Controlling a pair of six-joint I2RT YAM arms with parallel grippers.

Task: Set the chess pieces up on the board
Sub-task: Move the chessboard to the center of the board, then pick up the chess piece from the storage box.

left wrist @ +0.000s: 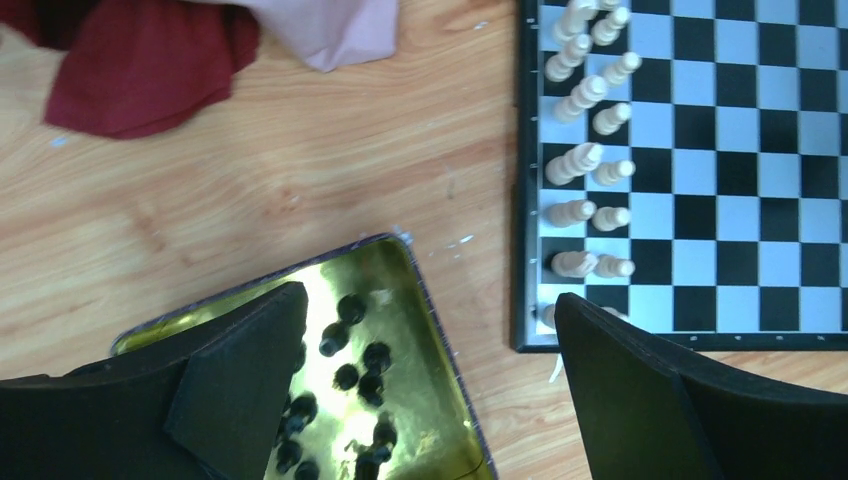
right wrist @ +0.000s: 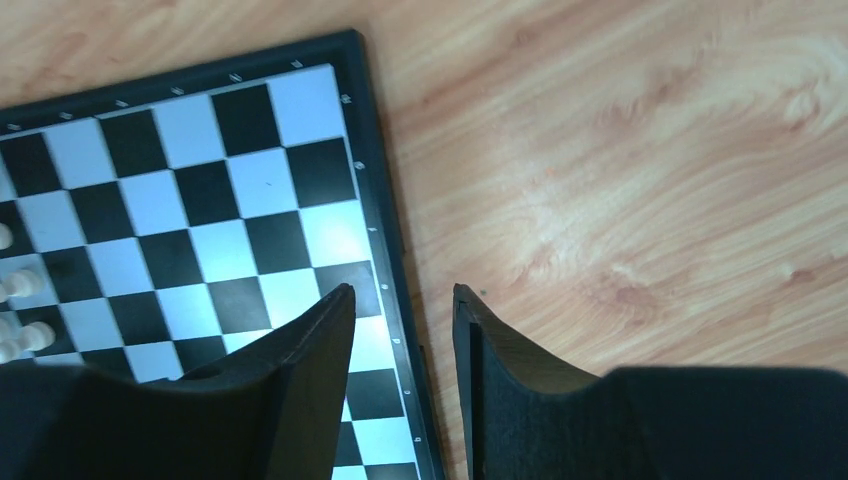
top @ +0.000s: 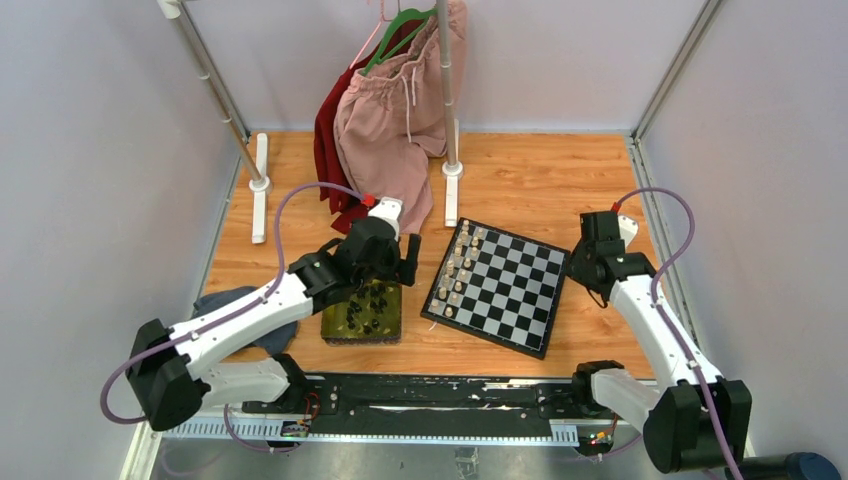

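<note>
Wide-spread left gripper over glossy tin tray of black chess pieces; right gripper narrow, empty, at board edge; border print unreadable.

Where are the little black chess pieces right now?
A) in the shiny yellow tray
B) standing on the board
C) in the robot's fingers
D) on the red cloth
A: the black chess pieces lie in the tray; only pale pieces stand on the board.

The left arm and right arm are built of white links and black joints. A purple cable is run along each. Matte black wedge-shaped fingers are fitted.
</note>
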